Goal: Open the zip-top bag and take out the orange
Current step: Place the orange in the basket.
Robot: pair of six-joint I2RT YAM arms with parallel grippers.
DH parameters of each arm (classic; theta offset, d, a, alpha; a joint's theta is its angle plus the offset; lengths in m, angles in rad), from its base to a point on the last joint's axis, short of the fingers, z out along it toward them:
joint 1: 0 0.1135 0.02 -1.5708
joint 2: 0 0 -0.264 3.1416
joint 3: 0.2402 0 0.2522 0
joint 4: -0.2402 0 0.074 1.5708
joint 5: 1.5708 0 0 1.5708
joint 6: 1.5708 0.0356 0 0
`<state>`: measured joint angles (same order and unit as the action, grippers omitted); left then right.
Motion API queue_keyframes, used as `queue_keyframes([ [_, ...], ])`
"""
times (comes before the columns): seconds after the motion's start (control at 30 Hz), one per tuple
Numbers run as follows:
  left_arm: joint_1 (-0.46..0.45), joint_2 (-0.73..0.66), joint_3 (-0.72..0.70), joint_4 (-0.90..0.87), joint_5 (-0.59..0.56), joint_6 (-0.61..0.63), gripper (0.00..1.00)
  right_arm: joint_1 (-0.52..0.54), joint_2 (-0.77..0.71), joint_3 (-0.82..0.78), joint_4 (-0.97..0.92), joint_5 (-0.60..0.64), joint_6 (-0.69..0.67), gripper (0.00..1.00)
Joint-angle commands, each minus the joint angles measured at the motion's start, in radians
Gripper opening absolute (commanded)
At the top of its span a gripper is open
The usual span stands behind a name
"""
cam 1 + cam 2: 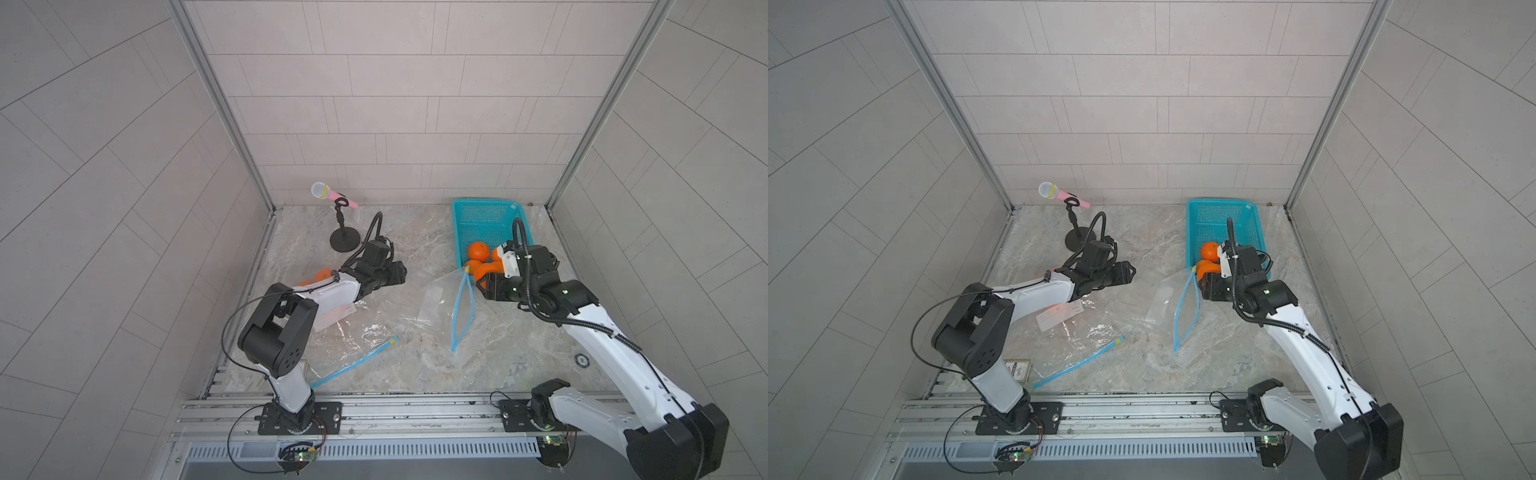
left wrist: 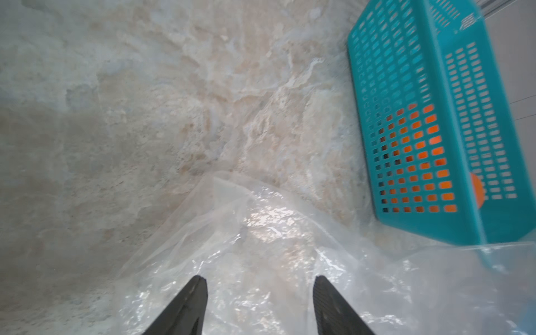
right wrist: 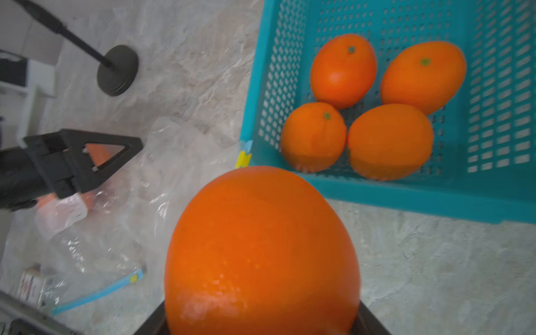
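Orange [image 3: 261, 249] clamped in the right end effector [image 1: 484, 279] — beside the open zip-top bag [image 1: 440, 299], toward the far right corner of the desk [image 1: 415, 241]. Left end effector [image 2: 259, 280] gapes empty. Firm, round, probably slippery — hold across its middle.

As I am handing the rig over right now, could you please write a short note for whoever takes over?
Right gripper: shut on an orange, just outside the teal basket.
Left gripper: open, over clear plastic, gripping nothing.
Things: open zip-top bag mid-table, looking empty; four oranges in the basket; second bag by the left arm appears to hold orange fruit.
Done: bag opened, orange out.
Left: probably set the held orange in the basket, then tackle the second bag.
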<state>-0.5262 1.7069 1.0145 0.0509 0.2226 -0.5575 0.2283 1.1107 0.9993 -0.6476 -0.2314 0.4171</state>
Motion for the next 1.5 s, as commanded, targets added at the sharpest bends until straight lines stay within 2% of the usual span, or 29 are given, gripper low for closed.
queue_keyframes([
  [0.0, -0.024, -0.053, 0.06, -0.073, -0.015, 0.023, 0.9, -0.082, 0.115, 0.13, 0.073, 0.001, -0.04, 0.46],
  [0.07, -0.037, -0.053, 0.112, -0.061, 0.006, 0.031, 0.95, -0.12, 0.219, 0.21, 0.07, -0.007, -0.067, 0.46],
  [0.2, -0.046, 0.014, 0.223, -0.033, 0.096, -0.009, 0.95, -0.203, 0.427, 0.345, 0.12, -0.047, -0.067, 0.46],
  [0.3, -0.071, 0.059, 0.281, -0.033, 0.062, 0.006, 0.95, -0.23, 0.589, 0.481, 0.128, -0.026, -0.084, 0.47],
  [0.4, -0.079, 0.084, 0.316, -0.036, 0.035, 0.014, 0.96, -0.256, 0.736, 0.607, 0.131, -0.059, -0.074, 0.47],
  [0.57, -0.08, 0.151, 0.376, -0.032, 0.057, 0.027, 0.96, -0.292, 0.96, 0.798, 0.107, -0.093, -0.043, 0.47],
  [0.7, -0.08, 0.196, 0.399, -0.027, 0.078, 0.019, 0.96, -0.309, 1.098, 0.938, 0.038, -0.107, -0.024, 0.48],
  [0.87, -0.085, 0.178, 0.37, -0.018, 0.091, 0.01, 0.96, -0.313, 1.218, 1.071, -0.059, -0.105, -0.027, 0.5],
  [1.07, -0.087, 0.142, 0.326, -0.025, 0.097, 0.011, 0.96, -0.316, 1.284, 1.122, -0.122, -0.154, -0.018, 0.57],
  [1.17, -0.088, 0.101, 0.293, -0.035, 0.089, 0.004, 0.96, -0.317, 1.265, 1.097, -0.13, -0.163, -0.022, 0.73],
  [1.3, -0.088, 0.004, 0.225, -0.055, 0.043, 0.008, 0.97, -0.312, 1.164, 1.05, -0.156, -0.148, -0.036, 0.81],
  [1.47, -0.087, -0.16, 0.073, -0.125, 0.005, 0.019, 1.0, -0.276, 0.921, 0.898, -0.173, -0.093, -0.072, 0.87],
])
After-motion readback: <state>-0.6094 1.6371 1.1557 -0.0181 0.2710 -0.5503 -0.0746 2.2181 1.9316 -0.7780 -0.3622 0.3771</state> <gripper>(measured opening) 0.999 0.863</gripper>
